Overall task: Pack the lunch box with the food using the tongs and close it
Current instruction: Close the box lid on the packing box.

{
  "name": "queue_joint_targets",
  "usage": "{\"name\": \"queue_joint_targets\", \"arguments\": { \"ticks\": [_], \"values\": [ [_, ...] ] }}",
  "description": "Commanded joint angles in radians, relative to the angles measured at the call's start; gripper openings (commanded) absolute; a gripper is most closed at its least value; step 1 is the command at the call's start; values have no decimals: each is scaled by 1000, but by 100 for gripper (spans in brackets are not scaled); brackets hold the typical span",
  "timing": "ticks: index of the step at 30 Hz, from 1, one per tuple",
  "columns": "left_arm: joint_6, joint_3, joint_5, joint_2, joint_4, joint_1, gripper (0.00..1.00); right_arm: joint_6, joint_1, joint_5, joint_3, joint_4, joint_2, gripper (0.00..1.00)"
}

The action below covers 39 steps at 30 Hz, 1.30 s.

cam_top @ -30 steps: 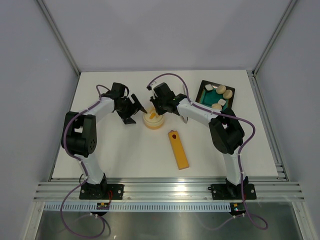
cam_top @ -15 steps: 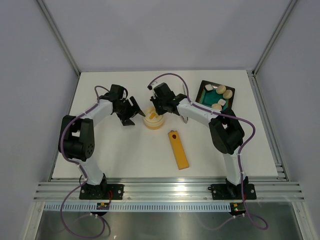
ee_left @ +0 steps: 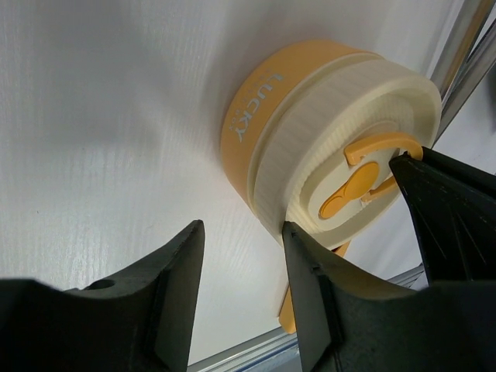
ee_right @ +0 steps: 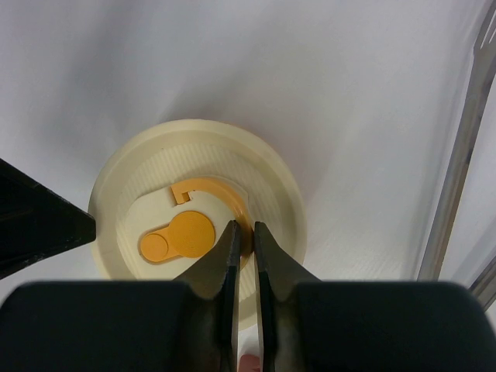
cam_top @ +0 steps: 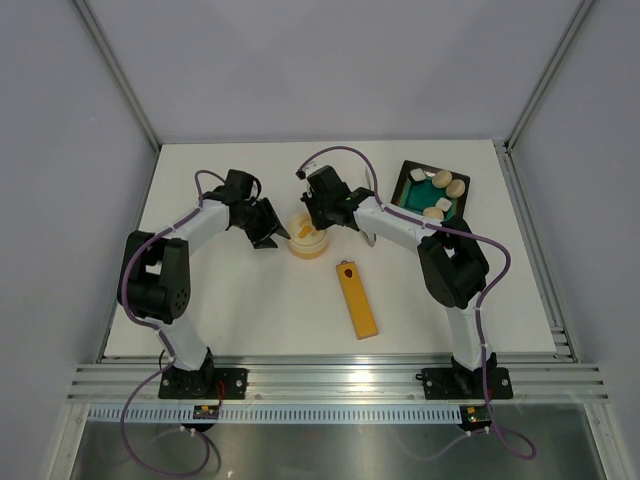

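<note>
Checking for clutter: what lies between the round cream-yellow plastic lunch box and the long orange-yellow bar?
Only bare white table, seen in the top view, separates lunch box and bar.

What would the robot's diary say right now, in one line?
lunch box: lid on | right gripper: shut, tips at lid's orange mark | left gripper: open, beside it | food: some in tray

Cannot see inside the lunch box [ee_left: 252, 136] under its lid [ee_left: 310, 147]; from above, cannot tell apart the tiny food [cam_top: 441, 179] pieces on the tray [cam_top: 420, 190].
</note>
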Motion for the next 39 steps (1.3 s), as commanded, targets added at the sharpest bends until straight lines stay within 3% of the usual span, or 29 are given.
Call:
{"name": "queue_joint_targets", "arguments": {
  "ticks": [1, 6, 25, 30, 31, 39],
  "values": [
    [14, 14, -8, -28, 18, -11, 48, 10, 13, 5, 18, -22, -8, 13],
    [13, 34, -11, -9, 18, -23, 42, 10, 13, 3, 14, -21, -13, 13],
    [-1, 60, -20, 35, 30, -37, 41, 18, 13, -11, 2, -19, -22, 13],
    [-1, 62, -20, 43, 32, -39, 28, 21, 13, -1, 0, -18, -34, 14],
    [-3, 63, -20, 44, 32, -39, 23, 22, 13, 2, 2, -21, -38, 15],
    [0, 77, -22, 47, 20, -40, 22, 49, 13, 61, 51, -73, -59, 37]
  ]
}}
